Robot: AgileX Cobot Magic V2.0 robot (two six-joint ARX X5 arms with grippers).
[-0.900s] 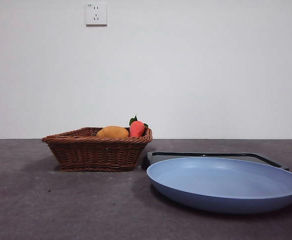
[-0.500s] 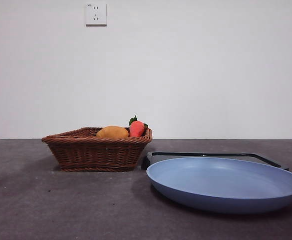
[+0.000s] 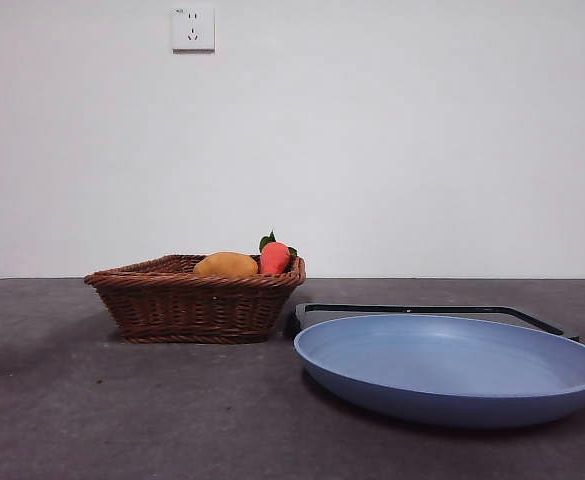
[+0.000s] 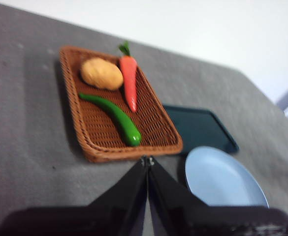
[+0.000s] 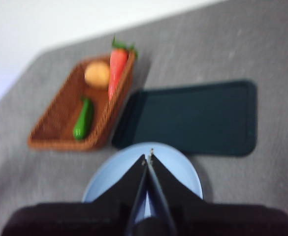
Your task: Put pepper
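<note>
pepper (image 4: 113, 116) lies in basket (image 4: 97, 147), beside carrot (image 4: 129, 80) and yellow fruit (image 4: 101, 73) | blue plate (image 3: 452, 372) near basket, in front of dark tray (image 5: 198, 117) | left gripper (image 4: 147, 160) closed, empty, above table beside basket | right gripper (image 5: 148, 156) closed, empty, short of plate

honestly nothing on the table has changed over the last second as far as I can see. In the front view the basket (image 3: 194, 297) at center left, the blue plate (image 3: 452, 368) at lower right and the dark tray (image 3: 427, 310) behind it sit exactly where they were. My arms haven't come into that view, and there are no earlier wrist pictures to compare
</note>
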